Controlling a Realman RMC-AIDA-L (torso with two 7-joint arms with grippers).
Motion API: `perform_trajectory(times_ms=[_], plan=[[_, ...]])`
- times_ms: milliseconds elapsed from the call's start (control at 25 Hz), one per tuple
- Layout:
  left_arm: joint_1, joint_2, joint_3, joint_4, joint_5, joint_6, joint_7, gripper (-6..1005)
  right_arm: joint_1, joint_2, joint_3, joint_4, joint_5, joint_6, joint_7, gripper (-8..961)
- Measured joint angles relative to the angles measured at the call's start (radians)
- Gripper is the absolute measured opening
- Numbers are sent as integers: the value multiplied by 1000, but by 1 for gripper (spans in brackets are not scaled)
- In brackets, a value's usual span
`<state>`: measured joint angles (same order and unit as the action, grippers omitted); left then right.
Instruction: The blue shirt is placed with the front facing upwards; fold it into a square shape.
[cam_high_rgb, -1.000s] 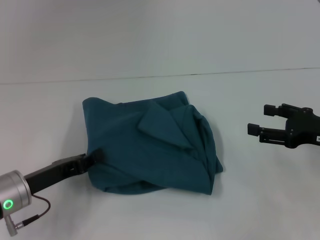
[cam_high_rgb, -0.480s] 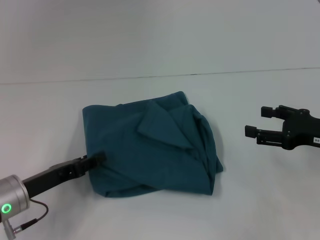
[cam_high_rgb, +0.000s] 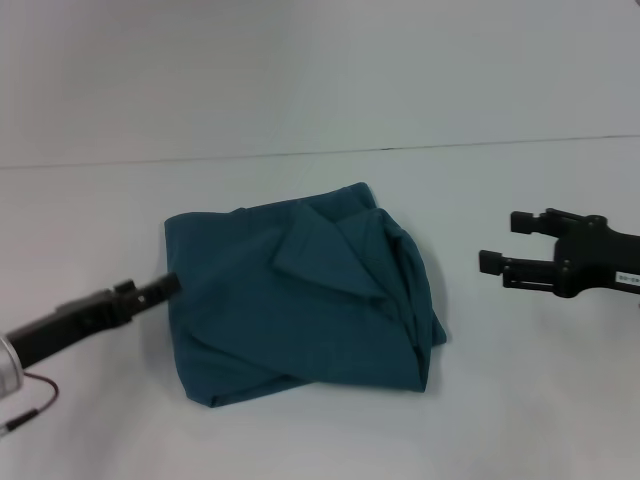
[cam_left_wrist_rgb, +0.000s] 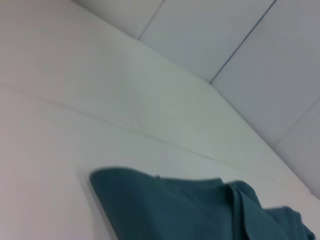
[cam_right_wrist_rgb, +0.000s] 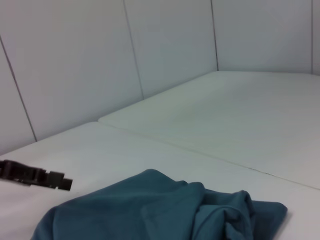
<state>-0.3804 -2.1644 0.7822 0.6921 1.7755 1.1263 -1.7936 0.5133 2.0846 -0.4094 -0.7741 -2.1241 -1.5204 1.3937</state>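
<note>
Both grippers are now clear of the blue shirt (cam_high_rgb: 305, 295), which lies mid-table as a lumpy, roughly square bundle. Left gripper (cam_high_rgb: 150, 291) has slid out from under its left edge, fingers opening and empty; right gripper (cam_high_rgb: 505, 245) hovers spread open, nearer than before. Folding looks unfinished.

Blue shirt (cam_high_rgb: 300, 295): no lettering visible on the folded cloth.
Right end effector (cam_high_rgb: 508, 247): small white label, unreadable.

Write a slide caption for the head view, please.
Folded dark teal-blue cotton shirt on white table; left hand at its edge, open right hand apart.
</note>
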Motion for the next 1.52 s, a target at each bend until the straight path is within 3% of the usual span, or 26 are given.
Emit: perform_trajectory(times_ms=[320, 760, 1040, 1240, 1520], plan=[[-41, 1, -7, 49, -15, -8, 67, 884, 69, 1, -116, 56, -2, 128, 24, 902], [-93, 4, -6, 70, -43, 52, 70, 878, 231, 9, -341, 183, 3, 403, 70, 903], [-102, 12, -9, 77, -52, 59, 70, 877, 304, 14, -438, 234, 8, 446, 85, 903], [-100, 25, -3, 76, -48, 65, 71, 876, 316, 14, -499, 239, 31, 458, 106, 904], [-98, 52, -45, 90, 55, 185, 102, 877, 319, 8, -640, 139, 22, 459, 292, 905]])
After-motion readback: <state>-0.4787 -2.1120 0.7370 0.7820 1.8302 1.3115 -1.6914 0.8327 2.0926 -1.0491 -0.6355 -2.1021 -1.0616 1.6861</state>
